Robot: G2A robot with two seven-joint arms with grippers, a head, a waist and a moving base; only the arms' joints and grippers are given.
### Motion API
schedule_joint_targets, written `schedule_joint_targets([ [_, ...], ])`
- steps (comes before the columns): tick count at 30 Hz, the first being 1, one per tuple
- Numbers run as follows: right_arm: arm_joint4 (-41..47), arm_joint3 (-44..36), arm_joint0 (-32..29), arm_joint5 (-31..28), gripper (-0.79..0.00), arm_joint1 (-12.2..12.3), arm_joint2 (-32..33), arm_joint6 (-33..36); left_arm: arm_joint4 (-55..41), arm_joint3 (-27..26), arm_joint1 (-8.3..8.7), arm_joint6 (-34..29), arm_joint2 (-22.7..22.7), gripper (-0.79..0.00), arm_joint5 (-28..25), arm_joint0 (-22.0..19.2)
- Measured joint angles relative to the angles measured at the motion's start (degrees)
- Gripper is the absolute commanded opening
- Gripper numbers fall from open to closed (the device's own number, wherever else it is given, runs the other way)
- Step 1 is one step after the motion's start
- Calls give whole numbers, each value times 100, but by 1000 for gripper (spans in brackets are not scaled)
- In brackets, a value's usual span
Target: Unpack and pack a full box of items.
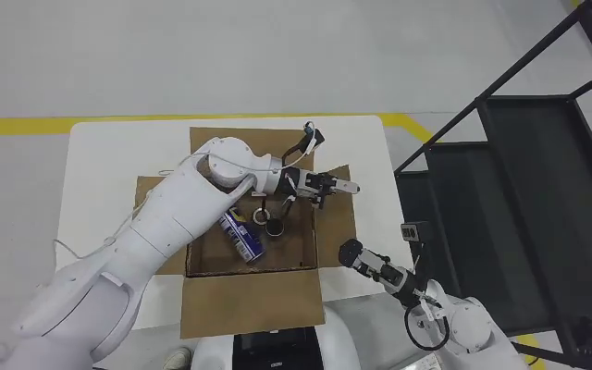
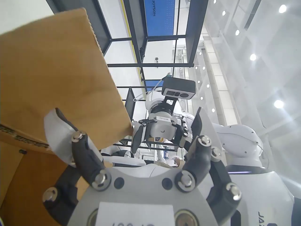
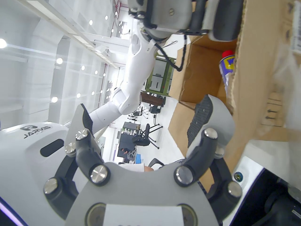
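Left gripper (image 2: 127,113), right gripper (image 3: 145,103) released. Brown cardboard box (image 1: 250,301) holds blue-yellow spray can (image 1: 242,234); dark round items (image 1: 275,227), possibly tape, arm-obscured.

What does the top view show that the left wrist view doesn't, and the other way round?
Top view: the white table and the inside of the open box, a blue spray can lying in it. Left wrist view: ceiling lights, and the right gripper face-on, fingers apart. Both: the left gripper, open, at a raised box flap.
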Motion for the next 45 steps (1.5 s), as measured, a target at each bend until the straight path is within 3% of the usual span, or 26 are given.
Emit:
schedule_joint_targets([
  [4,-69,149,-9,66,0,-6,1,-245,323,-280,178,-103,-350,0,-57,33],
  [7,-38,368,68,153,0,-8,-48,-304,630,-771,427,-236,-777,0,33,237],
  [11,112,901,441,285,0,-28,-323,-264,1357,-1740,864,-291,-1570,0,239,808],
  [15,258,1554,916,242,0,-75,-673,-322,1780,-2497,1197,-348,-2319,0,417,1556],
  [20,225,2066,1226,204,0,-115,-936,-444,2050,-3007,1469,-629,-3049,0,375,2312],
  [24,-166,2198,1318,264,0,-118,-942,-721,2492,-2985,1637,-811,-3512,0,162,2670],
  [28,-407,2071,1338,278,0,-121,-924,-956,2634,-3067,1784,-992,-4028,0,-60,2975],
  [34,-959,1174,1214,237,0,-93,-720,-1200,2345,-3406,1961,-1058,-4879,0,-365,3477],
  [39,-2147,35,1225,870,0,-73,-748,-1304,1916,-3579,2064,-966,-5528,0,-656,3974],
  [45,-3422,-461,1907,1719,0,-116,-1675,-745,1326,-3576,2155,-1043,-6139,0,-938,4485],
])
